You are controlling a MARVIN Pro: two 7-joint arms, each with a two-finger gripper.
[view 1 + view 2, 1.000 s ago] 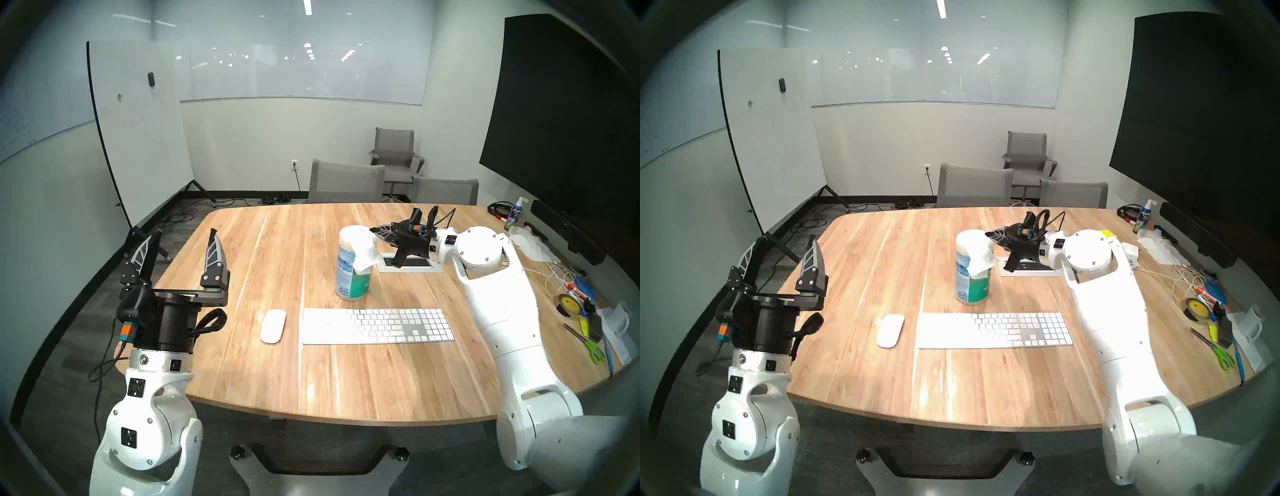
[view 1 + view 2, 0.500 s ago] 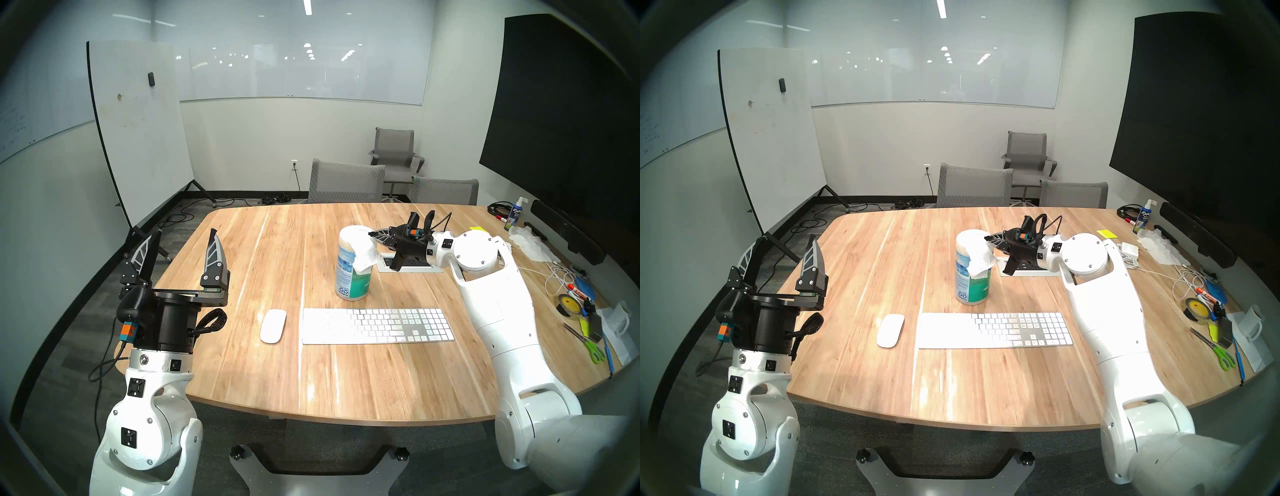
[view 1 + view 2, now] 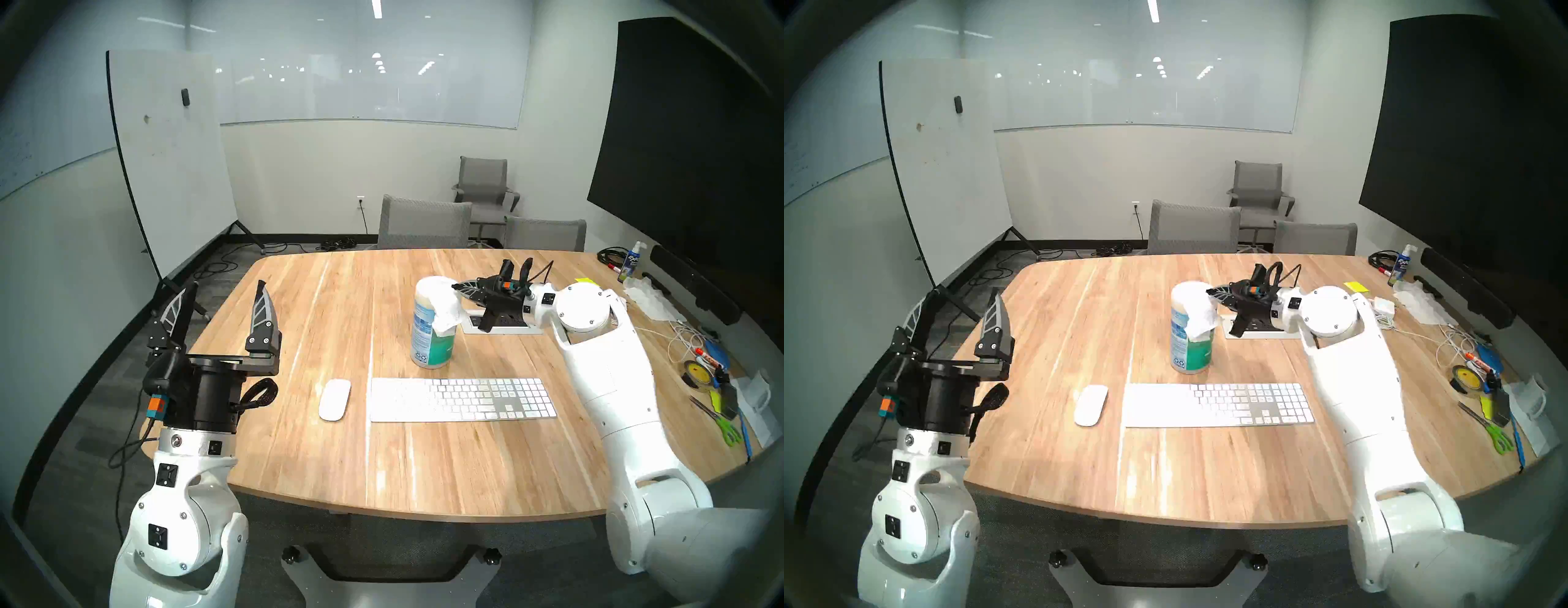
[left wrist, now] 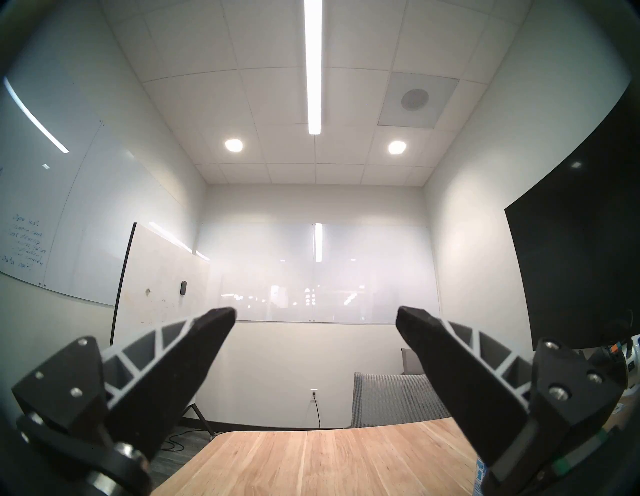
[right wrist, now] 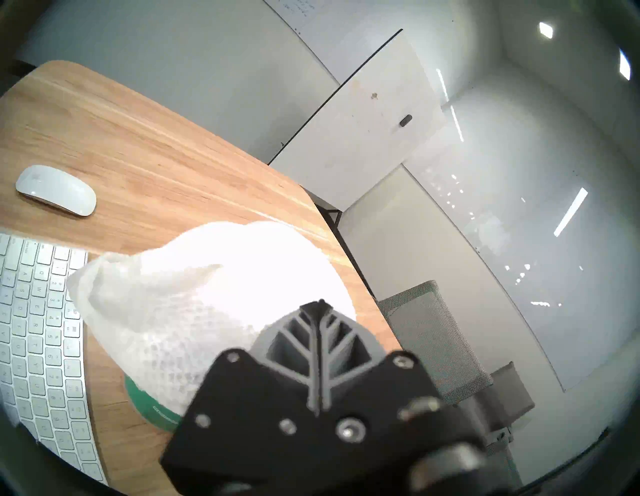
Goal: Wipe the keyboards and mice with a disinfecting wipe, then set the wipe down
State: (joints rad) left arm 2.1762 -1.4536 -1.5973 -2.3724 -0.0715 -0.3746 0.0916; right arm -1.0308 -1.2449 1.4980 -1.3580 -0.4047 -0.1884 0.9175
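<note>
The right gripper (image 3: 455, 287) is pinched on the thin white cloth-like wipe (image 3: 449, 313) at the blue-green canister (image 3: 431, 335) mid-bench. The flat white keyboard (image 3: 462, 399) and glossy oval mouse (image 3: 335, 399), near the front edge, look unwiped. The left gripper (image 3: 229, 294) gapes empty.

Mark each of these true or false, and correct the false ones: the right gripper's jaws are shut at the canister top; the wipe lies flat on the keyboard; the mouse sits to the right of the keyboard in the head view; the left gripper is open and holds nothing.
1. The right gripper has its jaws shut at the top of the canister. True.
2. The wipe lies flat on the keyboard. False: it hangs over the canister's top and side.
3. The mouse sits right of the keyboard in the head view. False: it sits to its left.
4. The left gripper is open and holds nothing. True.
</note>
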